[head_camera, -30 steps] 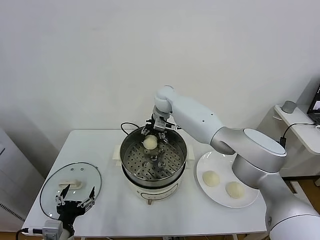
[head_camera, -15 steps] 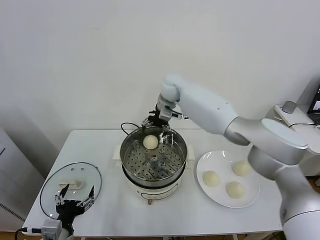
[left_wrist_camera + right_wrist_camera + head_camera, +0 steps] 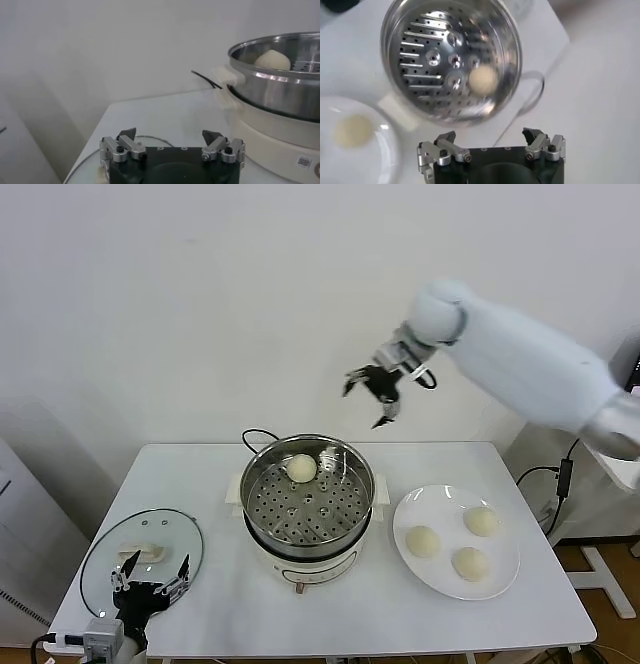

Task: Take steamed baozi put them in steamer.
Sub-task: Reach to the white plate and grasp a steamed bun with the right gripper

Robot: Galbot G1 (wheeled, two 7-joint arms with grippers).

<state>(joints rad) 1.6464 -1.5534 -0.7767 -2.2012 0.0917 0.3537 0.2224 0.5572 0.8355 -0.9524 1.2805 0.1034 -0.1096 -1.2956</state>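
Note:
One pale baozi (image 3: 301, 467) lies in the shiny steamer (image 3: 261, 511) at its far side; it also shows in the right wrist view (image 3: 483, 80) and the left wrist view (image 3: 272, 59). Three more baozi (image 3: 422, 540) (image 3: 482, 520) (image 3: 470, 563) lie on the white plate (image 3: 505, 585) right of the steamer. My right gripper (image 3: 378, 391) is open and empty, high in the air above and to the right of the steamer (image 3: 410, 30). My left gripper (image 3: 150, 586) is open and empty, low at the front left over the glass lid.
The round glass lid (image 3: 110, 550) with its white handle lies at the table's front left. A black cord (image 3: 252, 436) runs behind the steamer's white base (image 3: 300, 569). A side table with a grey object (image 3: 577, 397) stands at the right.
My right gripper has let go of the baozi in the steamer, then risen and swung up and to the right, clear of the pot. The third baozi on the plate has come into view.

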